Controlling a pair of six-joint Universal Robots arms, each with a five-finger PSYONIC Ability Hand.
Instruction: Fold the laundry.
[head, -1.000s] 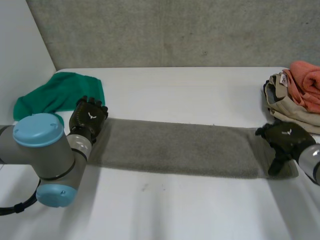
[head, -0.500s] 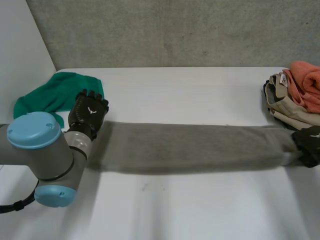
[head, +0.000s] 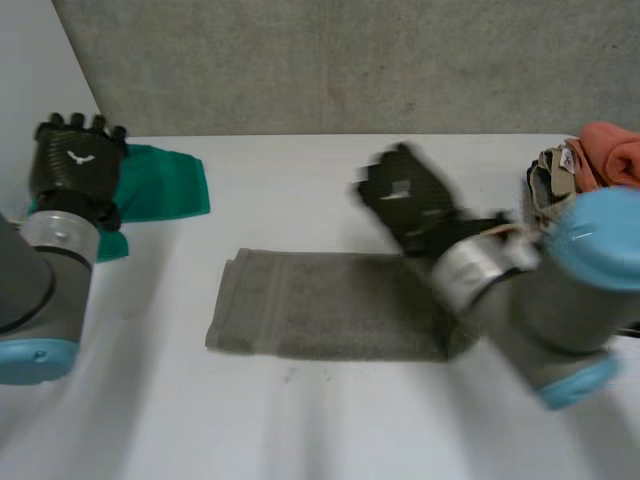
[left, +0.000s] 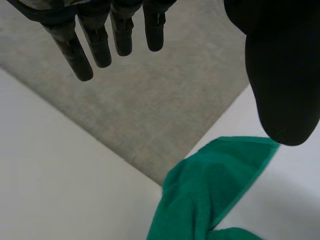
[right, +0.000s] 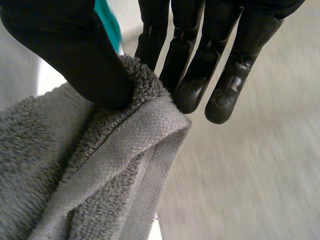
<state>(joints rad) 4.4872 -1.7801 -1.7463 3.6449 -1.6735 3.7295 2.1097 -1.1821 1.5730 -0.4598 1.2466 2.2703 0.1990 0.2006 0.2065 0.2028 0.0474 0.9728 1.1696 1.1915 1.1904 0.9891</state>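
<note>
- Folding the towel (head: 320, 320) end over end looks to be the step in hand, judging by the doubled grey band lying mid-table (head: 330, 430) between the arms.
- Grasping a folded edge of the towel with the right robot hand (head: 405, 205): thumb pressed to fingers with the terry pinched between, as seen in the right wrist view.
- Hanging released and holding nothing, the left robot hand (head: 78, 160), fingers straight, raised over the green cloth (head: 165, 185) at the table's far left.
- Lying apart from the green cloth and well apart from the pile (head: 590, 170) of orange and beige clothes at the far right, so free of snags on either side.
- To finish well: carry the pinched edge low and level, and set it down square on the layer beneath, edge to edge.
- Hold the pinch until the cloth rests flat; letting go in the air would probably let the corner curl back.
- Bring the free left robot hand down onto the fold line to pin it, if the lower layer drags.
- Smooth outward with straight fingers afterwards, away from the crease.
- Watch for a skewed top layer; cannot tell from here whether the corners match.
</note>
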